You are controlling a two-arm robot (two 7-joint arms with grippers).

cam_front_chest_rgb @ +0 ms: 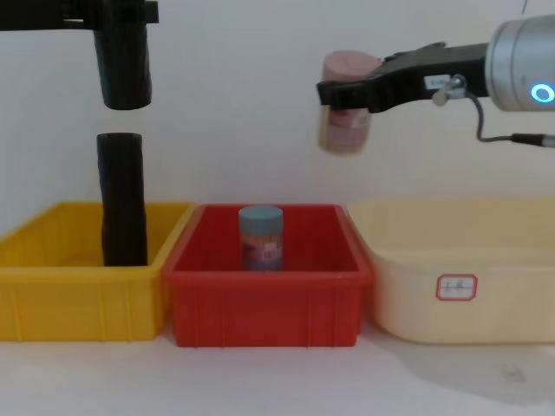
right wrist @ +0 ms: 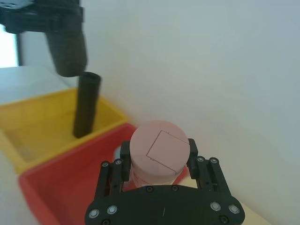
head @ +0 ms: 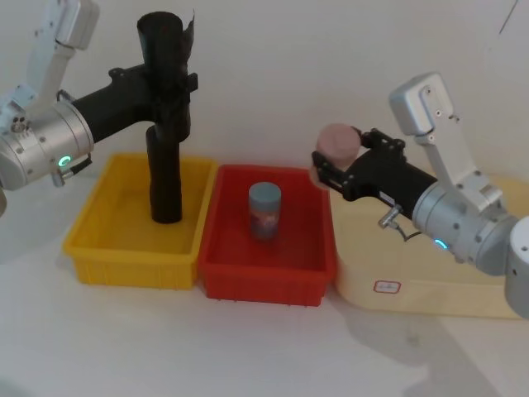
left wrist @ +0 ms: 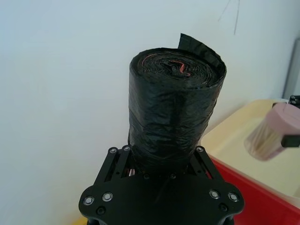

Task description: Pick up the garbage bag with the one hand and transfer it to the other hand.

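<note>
My left gripper (head: 173, 87), the one with the green ring light, is shut on the garbage bag (head: 165, 41), a glossy black roll held upright high above the yellow crate (head: 132, 266). In the left wrist view the bag (left wrist: 176, 108) rises from between the fingers (left wrist: 119, 159). From the chest it hangs at the top left (cam_front_chest_rgb: 123, 61). My right gripper (head: 339, 155), with the blue ring light, is shut on a pink-lidded jar (head: 337, 139) above the gap between the red crate (head: 256, 283) and the cream bin (head: 430, 296). The jar (right wrist: 158, 152) sits between its jaws.
A second black roll (head: 164, 178) stands upright in the yellow crate, directly below the held bag. A blue-lidded jar (head: 264, 211) stands in the red crate. A white wall lies close behind the crates.
</note>
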